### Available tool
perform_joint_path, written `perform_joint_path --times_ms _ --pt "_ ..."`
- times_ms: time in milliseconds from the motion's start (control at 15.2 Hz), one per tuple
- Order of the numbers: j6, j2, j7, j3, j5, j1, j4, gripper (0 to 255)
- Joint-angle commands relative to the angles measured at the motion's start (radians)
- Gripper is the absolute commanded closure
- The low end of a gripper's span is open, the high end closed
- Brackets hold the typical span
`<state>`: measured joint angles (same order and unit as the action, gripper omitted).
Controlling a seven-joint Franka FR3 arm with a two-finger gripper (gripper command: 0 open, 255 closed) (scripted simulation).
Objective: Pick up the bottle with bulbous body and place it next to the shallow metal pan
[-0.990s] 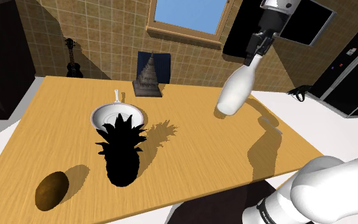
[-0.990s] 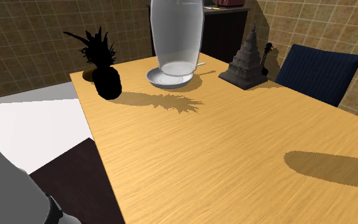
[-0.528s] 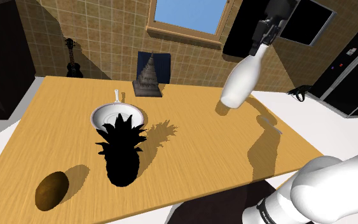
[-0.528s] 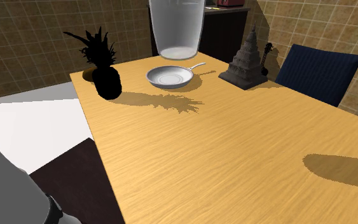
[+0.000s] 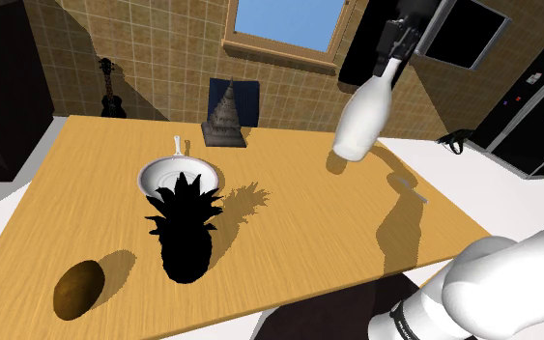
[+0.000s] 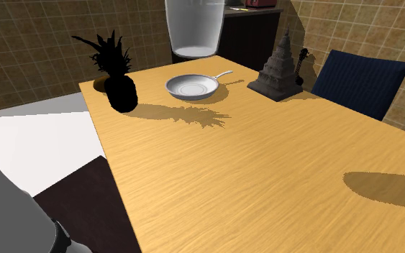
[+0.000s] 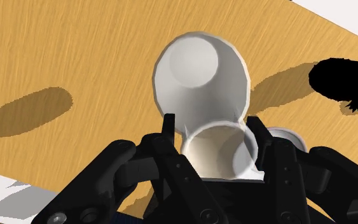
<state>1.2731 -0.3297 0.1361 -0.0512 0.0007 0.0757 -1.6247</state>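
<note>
Shoulder view: the white bottle [image 5: 361,121] is seen clamped at its neck by the black gripper [image 5: 389,64] and is hung high above the wooden table [image 5: 289,251], base downward and somewhat slanted, with nothing under it but air. It is held over the part of the table nearest the edge that borders a white surface, well apart from the shallow pan [image 5: 178,179].

In the wrist view the two fingers [image 7: 169,124] are pressed against opposite sides of the neck, and the bulbous body of the bottle [image 7: 199,73] is seen beyond them over bare wood. In the second exterior view only the lower body of the bottle [image 6: 195,25] is caught, floating above the pan [image 6: 192,87].

The pan is set in the inner part of the table, its handle pointed toward the far edge, where a grey stepped ornament [image 5: 226,118] is stood. A black pineapple [image 5: 185,232] is placed just beside the pan on the side of the near edge, and a brown oval fruit [image 5: 78,288] is left by the near corner.

The lift is judged to be done and the carry to be in hand. For the next move, the bottle is to be taken across the table toward the pan and lowered onto bare wood beside its rim. The handle and the pineapple's leaves are to be avoided, and the base is to be set flat before the grip is released.
</note>
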Motion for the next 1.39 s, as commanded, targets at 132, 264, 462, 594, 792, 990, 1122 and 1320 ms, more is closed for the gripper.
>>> perform_joint_path --times_ms 132,264,462,594,792,990,1122,1320 --pt "0.092 0.029 -0.062 0.041 0.015 -0.02 -0.061 255" --pt "0.137 0.051 -0.092 0.062 0.022 -0.03 -0.084 255" --pt "0.202 0.093 -0.136 0.091 0.029 -0.047 -0.107 255" --pt "0.244 0.125 -0.165 0.11 0.032 -0.058 -0.115 255" --pt "0.304 0.181 -0.207 0.136 0.033 -0.075 -0.118 255" --pt "0.359 0.245 -0.248 0.161 0.031 -0.092 -0.108 255" --pt "0.393 0.291 -0.275 0.176 0.027 -0.104 -0.095 255" --pt "0.439 0.368 -0.315 0.197 0.017 -0.124 -0.065 255"
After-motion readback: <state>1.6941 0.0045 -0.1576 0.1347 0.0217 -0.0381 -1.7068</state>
